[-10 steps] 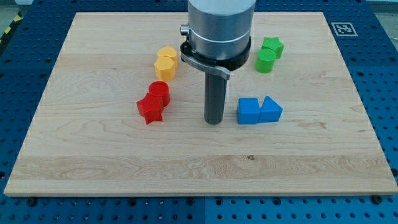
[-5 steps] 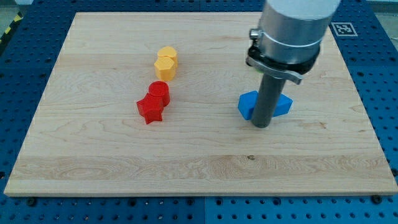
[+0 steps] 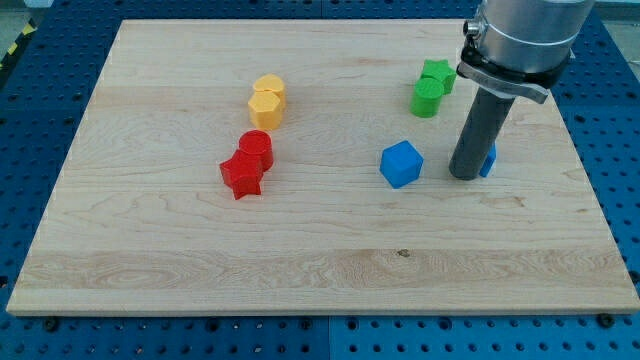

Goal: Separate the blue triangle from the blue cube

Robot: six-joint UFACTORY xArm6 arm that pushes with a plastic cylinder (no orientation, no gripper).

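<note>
Robotics lab bench, seen from my remote station. Pale wooden board (image 3: 300, 250) fills frame, resting on blue perforated mounting plate (image 3: 610, 120) with regular grid of holes, visible along left, right and bottom edges. Black-and-white fiducial marker (image 3: 549, 45) at board's upper right corner hidden behind my arm. Yellow-black hazard tape (image 3: 18, 42) in upper left of frame. My arm's grey metal housing (image 3: 520, 40) enters at upper right.

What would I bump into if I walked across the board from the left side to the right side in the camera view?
red star → red cylinder → yellow blocks → blue cube → green blocks → my tip, with the blue triangle peeking out just behind it.
</note>
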